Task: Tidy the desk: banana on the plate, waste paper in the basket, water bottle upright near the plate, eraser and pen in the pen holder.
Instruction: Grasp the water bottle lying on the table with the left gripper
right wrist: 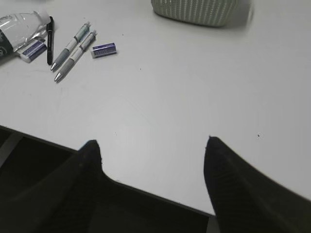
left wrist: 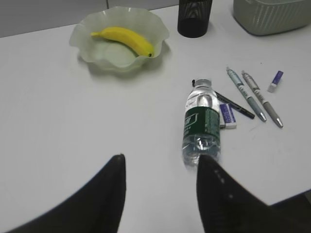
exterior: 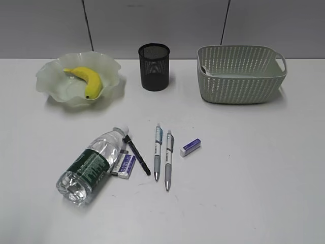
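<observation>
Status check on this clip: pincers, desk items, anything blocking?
Left pincer and right pincer open, empty. Yellow banana on frosted green plate. Clear water bottle lying down; pens, erasers loose. Nothing blocking.

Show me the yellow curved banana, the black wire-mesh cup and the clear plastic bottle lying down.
yellow curved banana point(exterior: 90, 80), exterior view, mid-body.
black wire-mesh cup point(exterior: 154, 71), exterior view, front wall.
clear plastic bottle point(left wrist: 201, 124), left wrist view, dark green label.

Basket point(exterior: 241, 76) interior mostly screened by its slatted wall; something pale at the back-left corner, unidentifiable. Eraser point(exterior: 190, 147) label print too small to read. Right wrist view crops water bottle point(right wrist: 19, 29) at left edge.
</observation>
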